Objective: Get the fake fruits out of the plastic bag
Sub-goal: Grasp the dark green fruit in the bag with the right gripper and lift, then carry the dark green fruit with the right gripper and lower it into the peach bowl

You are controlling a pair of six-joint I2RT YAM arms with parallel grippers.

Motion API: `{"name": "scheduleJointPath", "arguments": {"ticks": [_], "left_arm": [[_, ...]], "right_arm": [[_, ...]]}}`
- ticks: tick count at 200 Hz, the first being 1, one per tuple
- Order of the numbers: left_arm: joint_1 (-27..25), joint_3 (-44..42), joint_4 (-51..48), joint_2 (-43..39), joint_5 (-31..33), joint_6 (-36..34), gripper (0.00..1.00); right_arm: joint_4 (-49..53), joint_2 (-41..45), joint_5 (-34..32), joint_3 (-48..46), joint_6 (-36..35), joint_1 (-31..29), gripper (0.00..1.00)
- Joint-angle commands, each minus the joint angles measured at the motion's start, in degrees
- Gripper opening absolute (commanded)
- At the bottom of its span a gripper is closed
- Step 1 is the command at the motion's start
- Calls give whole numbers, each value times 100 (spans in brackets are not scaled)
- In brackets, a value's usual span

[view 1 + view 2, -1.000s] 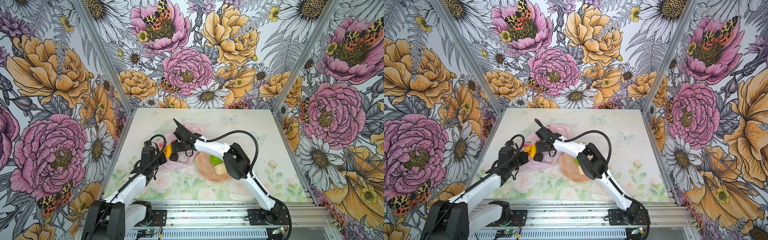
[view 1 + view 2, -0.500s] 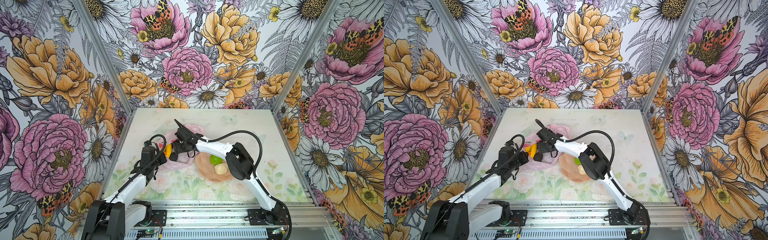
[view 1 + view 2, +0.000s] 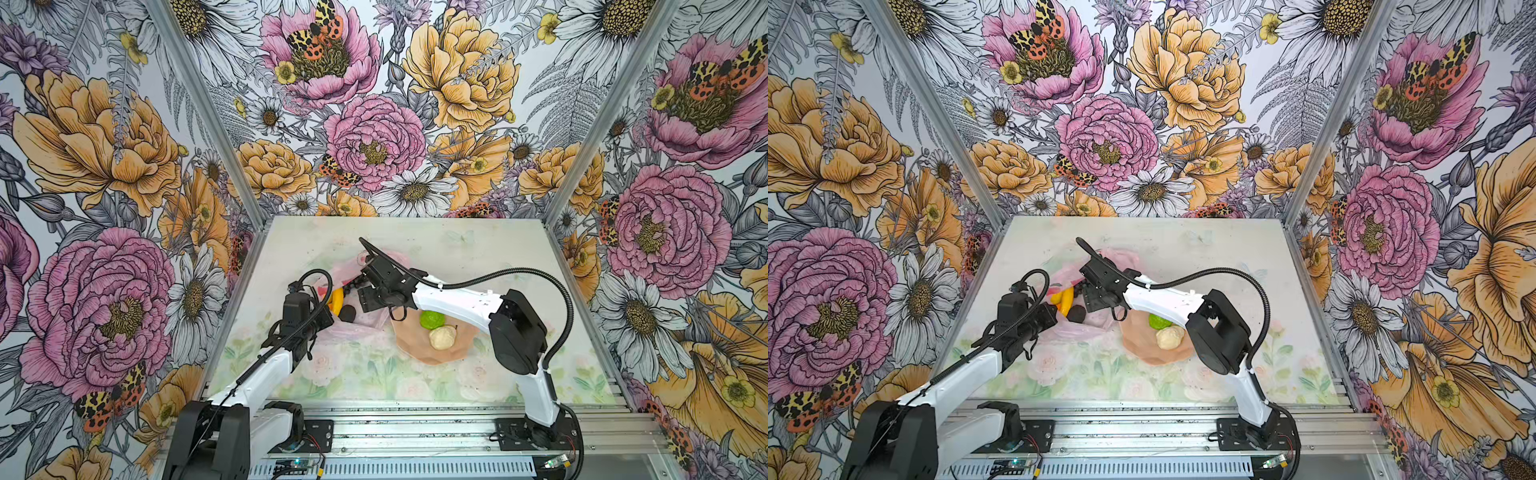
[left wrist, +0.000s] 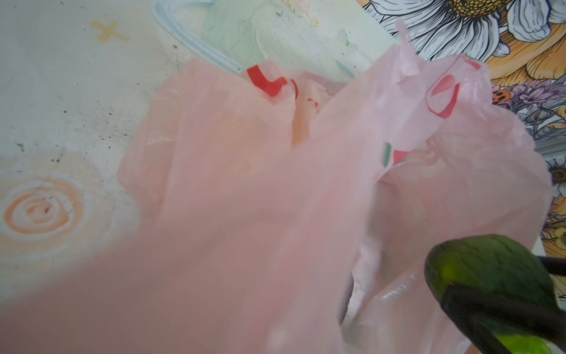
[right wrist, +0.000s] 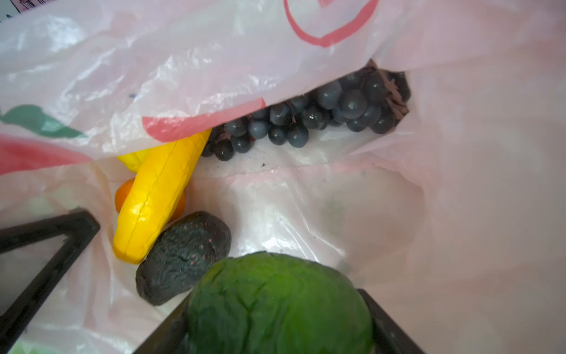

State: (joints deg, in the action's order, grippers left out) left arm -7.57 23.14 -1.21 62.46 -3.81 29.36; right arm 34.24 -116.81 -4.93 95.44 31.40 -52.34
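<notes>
The pink plastic bag [image 3: 360, 329] [image 3: 1084, 329] lies open left of centre in both top views. My right gripper [image 5: 277, 309] is above it, shut on a green fruit [image 5: 278, 303] [image 4: 487, 269]. Beyond it in the bag lie a yellow banana [image 5: 156, 199] [image 3: 336, 299], a dark avocado-like fruit [image 5: 183, 257] [image 3: 348, 313], a purple grape bunch [image 5: 321, 113] and an orange piece [image 5: 122, 196]. My left gripper [image 3: 326, 322] is at the bag's near edge, shut on the film [image 4: 245, 199], which covers its fingers in the left wrist view.
A peach wavy-edged dish [image 3: 417, 353] [image 3: 1140, 351] sits right of the bag under the right forearm. It holds a bright green fruit [image 3: 432, 320] and a cream fruit [image 3: 442, 337]. A black frame [image 5: 46, 254] shows at the side of the right wrist view.
The right arm's elbow has swung to the right and its wrist has risen and shifted slightly right above the bag. The left arm has stayed where it was.
</notes>
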Motion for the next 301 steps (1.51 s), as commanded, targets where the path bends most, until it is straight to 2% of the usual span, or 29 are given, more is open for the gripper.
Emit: {"name": "scheduleJointPath", "arguments": {"ticks": [1, 59, 118, 301], "left_arm": [[-61, 78, 69, -6, 106, -156, 17], [-86, 81, 42, -32, 129, -153, 17], [-104, 90, 48, -8, 130, -167, 17], [-113, 97, 25, -33, 144, -168, 17]], "right_arm": [[85, 783, -309, -497, -87, -134, 76], [935, 2180, -901, -1820, 170, -495, 74], [1590, 2846, -1335, -2631, 546, -622, 73], [1633, 2348, -1335, -2917, 734, -716, 72]]}}
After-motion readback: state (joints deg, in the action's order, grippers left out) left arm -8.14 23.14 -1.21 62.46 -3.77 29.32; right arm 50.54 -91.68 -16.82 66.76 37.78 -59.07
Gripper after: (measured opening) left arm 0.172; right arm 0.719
